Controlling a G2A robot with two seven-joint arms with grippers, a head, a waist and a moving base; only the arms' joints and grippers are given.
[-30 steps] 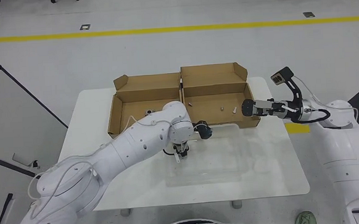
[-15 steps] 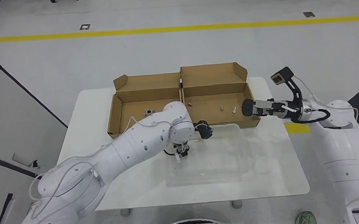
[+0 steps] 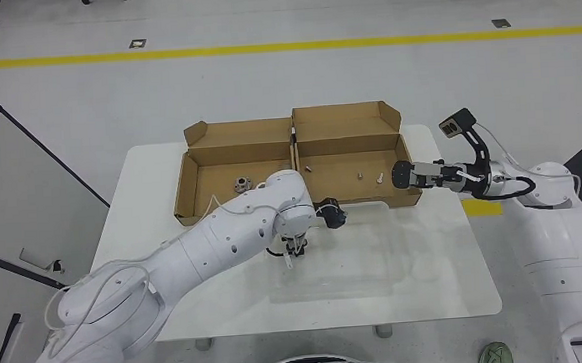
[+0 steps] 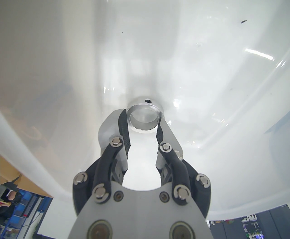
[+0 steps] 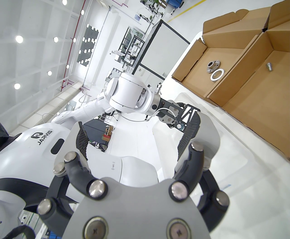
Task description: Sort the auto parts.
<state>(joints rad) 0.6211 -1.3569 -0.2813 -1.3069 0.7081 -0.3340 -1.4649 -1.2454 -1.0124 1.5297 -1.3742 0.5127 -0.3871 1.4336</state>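
The left end effector [image 4: 142, 121] has its two ribbed black pads closed against the sides of a metal collar [image 4: 145, 113]. The collar is a short, bright silver ring with a smooth bore and one small dark hole in its outer wall. It sits low inside the clear plastic bin [image 3: 377, 276] on the white tabletop [image 3: 155, 250]. Whether it touches the bin floor is hard to tell.

In the top view the collar is too small to make out under the left end effector [image 3: 293, 249]. That view does place the bin just in front of two open cardboard boxes set side by side.

The right wrist view shows the contents of the boxes more clearly. The left cardboard box [image 5: 228, 48] holds a flanged hub [image 5: 213, 65] touching a flat washer [image 5: 218, 74]. The right cardboard box [image 5: 260, 90] holds a short bolt [image 5: 269, 67].

The right end effector [image 5: 137, 123] is spread wide with nothing between its fingers, and it hangs at the right box's outer end [image 3: 399, 175].
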